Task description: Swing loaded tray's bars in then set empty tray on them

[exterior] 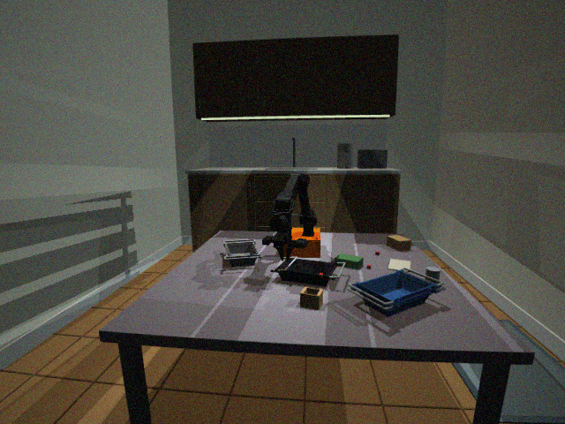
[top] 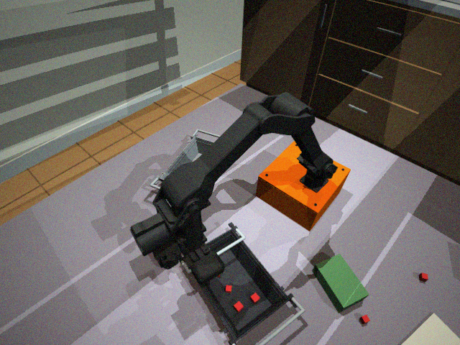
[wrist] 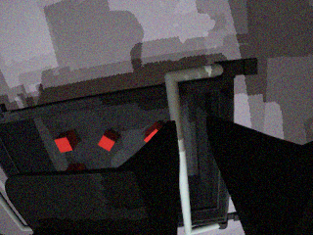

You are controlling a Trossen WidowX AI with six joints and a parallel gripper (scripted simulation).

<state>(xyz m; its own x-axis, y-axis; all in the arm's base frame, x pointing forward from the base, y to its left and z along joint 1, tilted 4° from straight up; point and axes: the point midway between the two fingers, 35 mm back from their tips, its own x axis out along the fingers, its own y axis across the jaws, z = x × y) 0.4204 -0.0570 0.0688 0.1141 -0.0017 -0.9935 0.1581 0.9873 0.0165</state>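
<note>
The loaded black tray [top: 256, 265] [exterior: 303, 276] [wrist: 225, 93] holds several red blocks [top: 238, 306] [wrist: 107, 143]. Its near-gripper bar [top: 230, 246] [wrist: 172, 98] is swung inward from the end and lies over the opening. Its other bar [top: 284, 326] [exterior: 340, 269] is out past the opposite end. My gripper [exterior: 283, 258] [wrist: 191, 126] is slightly open at the inward bar; the bar passes between the fingers, close to the left one in the wrist view, not visibly clamped. The arm hides the fingertips in the top view. An empty grey tray [top: 190, 152] [exterior: 243, 261] stands behind, partly hidden by my arm.
A blue empty tray [exterior: 412, 302] with bars stands front right. A wooden open box [exterior: 311, 301] stands in front of the loaded tray. A green block [top: 340, 281] [exterior: 350, 261], loose red cubes [top: 364, 319] [top: 423, 277], a pale sheet [top: 433, 332] and my orange base [top: 282, 172] are around.
</note>
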